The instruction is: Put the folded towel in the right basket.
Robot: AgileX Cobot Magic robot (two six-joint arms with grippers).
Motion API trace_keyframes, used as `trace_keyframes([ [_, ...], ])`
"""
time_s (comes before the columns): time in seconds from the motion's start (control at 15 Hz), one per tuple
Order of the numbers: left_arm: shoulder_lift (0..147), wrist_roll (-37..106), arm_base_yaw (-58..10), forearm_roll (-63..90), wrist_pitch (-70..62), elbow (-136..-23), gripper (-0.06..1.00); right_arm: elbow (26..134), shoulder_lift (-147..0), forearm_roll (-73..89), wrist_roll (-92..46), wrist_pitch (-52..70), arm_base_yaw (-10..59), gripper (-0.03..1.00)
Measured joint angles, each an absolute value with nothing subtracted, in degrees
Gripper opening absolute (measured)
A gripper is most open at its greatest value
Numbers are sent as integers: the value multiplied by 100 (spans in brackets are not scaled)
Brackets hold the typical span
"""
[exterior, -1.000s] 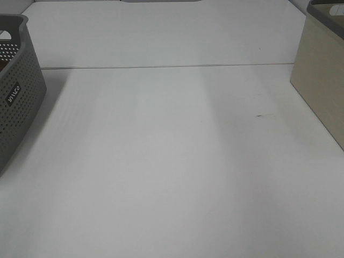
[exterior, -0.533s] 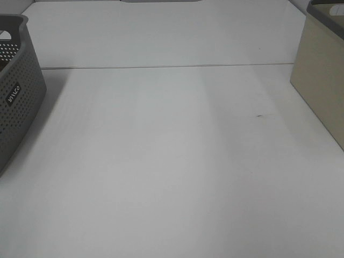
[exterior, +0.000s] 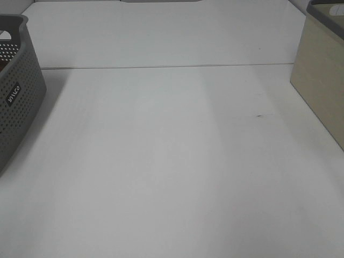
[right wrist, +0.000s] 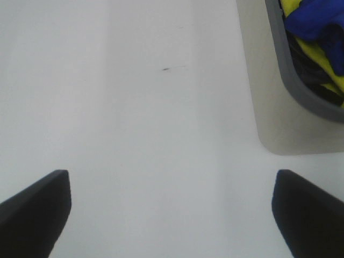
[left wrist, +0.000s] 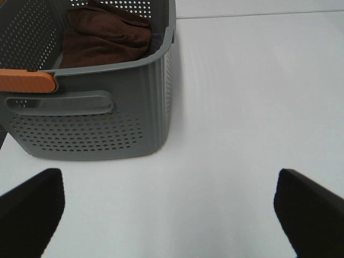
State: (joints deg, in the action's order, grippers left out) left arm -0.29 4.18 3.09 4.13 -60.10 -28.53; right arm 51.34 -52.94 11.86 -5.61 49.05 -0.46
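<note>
A brown crumpled towel [left wrist: 105,35] lies inside the grey perforated basket [left wrist: 97,126], which has an orange handle part [left wrist: 27,80]. This basket stands at the left edge of the exterior view [exterior: 16,102]. The beige right basket [exterior: 322,80] stands at the right edge; in the right wrist view [right wrist: 269,107] it holds blue and yellow cloth [right wrist: 317,27]. My left gripper [left wrist: 167,180] is open and empty over the table, short of the grey basket. My right gripper [right wrist: 172,180] is open and empty beside the beige basket. Neither gripper shows in the exterior view.
The white table [exterior: 172,161] runs between the two baskets, with a seam line [exterior: 161,67] across its far part and a small dark mark [exterior: 260,115] toward the right.
</note>
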Motion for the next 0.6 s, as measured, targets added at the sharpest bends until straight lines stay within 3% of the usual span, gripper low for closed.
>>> trace_keyframes([
  [0.13,-29,418,309,413,-6010,-2853,99,4016,-3478,1175,-579,4979,-46,96],
  [0.6,-29,418,309,413,-6010,-2853,99,3123,-550,493,-424,5856,-46,96],
])
